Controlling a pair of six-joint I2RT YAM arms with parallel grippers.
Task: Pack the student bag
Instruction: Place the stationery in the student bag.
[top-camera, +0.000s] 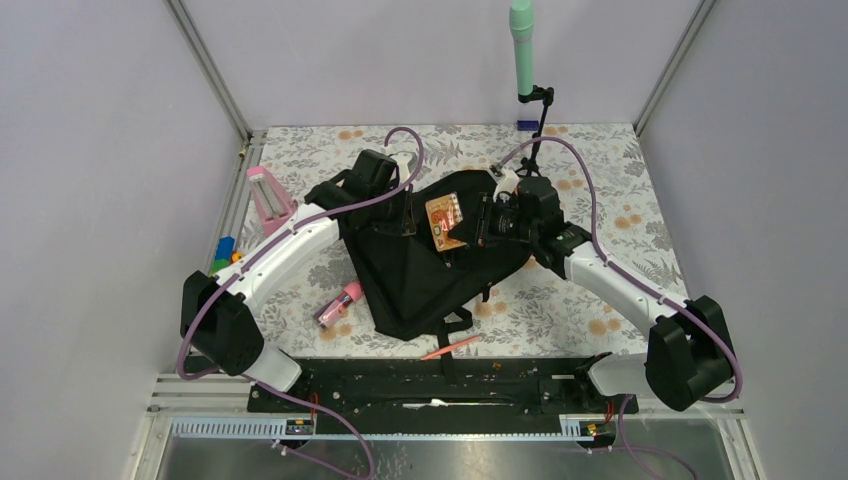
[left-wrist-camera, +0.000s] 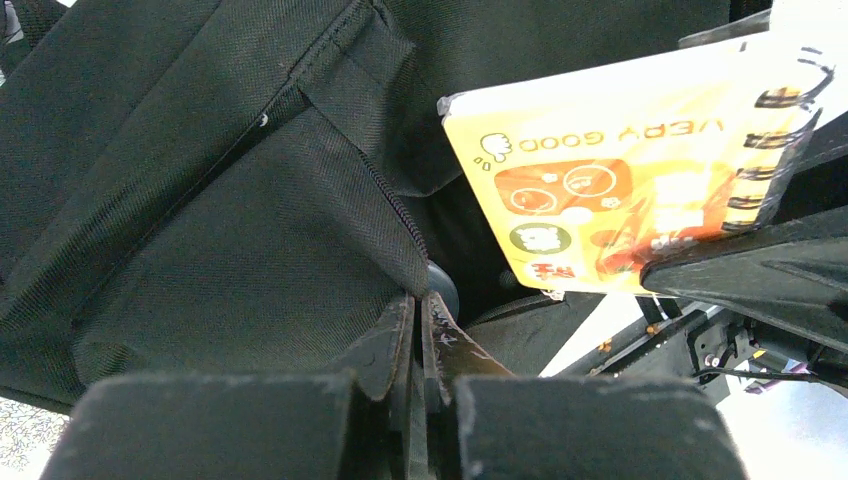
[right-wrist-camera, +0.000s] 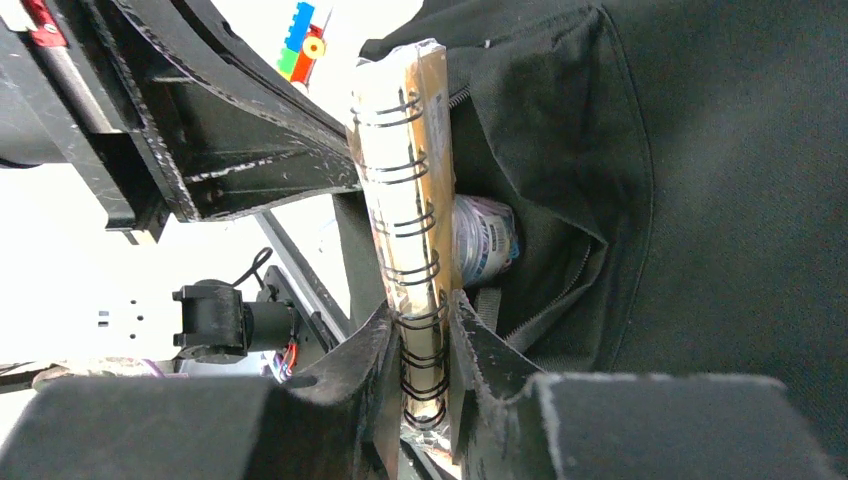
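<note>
**Top external: notebook on edge at the bag mouth**

Left gripper (left-wrist-camera: 420, 312): fingers pressed together, apparently pinching a fold of fabric beside the zip and holding up one lip of the opening. The student bag (top-camera: 420, 275) lies mid-table between the two arms, with its opening at the far end where both grippers meet.

The spiral notebook (top-camera: 445, 220) has an orange cover and stands on edge at that opening. Right gripper (right-wrist-camera: 422, 335): fingers clamped across the wire spine, pinching the notebook. In the right wrist view a pale wrapped cylinder (right-wrist-camera: 485, 240) sits inside the bag, just behind the notebook.

Risks, as I judge them:
- The notebook's leading corner could snag the slack lip or the zip instead of passing inside, since only one side of the mouth is held.
- The grip sits on round wire coils, so the notebook could pivot under a push.
- The wrapped cylinder could block it from seating fully.
- If the left pinch slips, the mouth collapses.

Around, left to right:
- coloured blocks (top-camera: 225, 250)
- pink stand (top-camera: 268, 195)
- pink tube (top-camera: 338, 303), just beside the bag's left edge
- coral pen (top-camera: 450, 347), near the bag's near corner
- green cylinder (top-camera: 522, 45) on a stand at the far edge

None of these crowds the opening. The tight spot is the left gripper itself, close beside the notebook.
</note>
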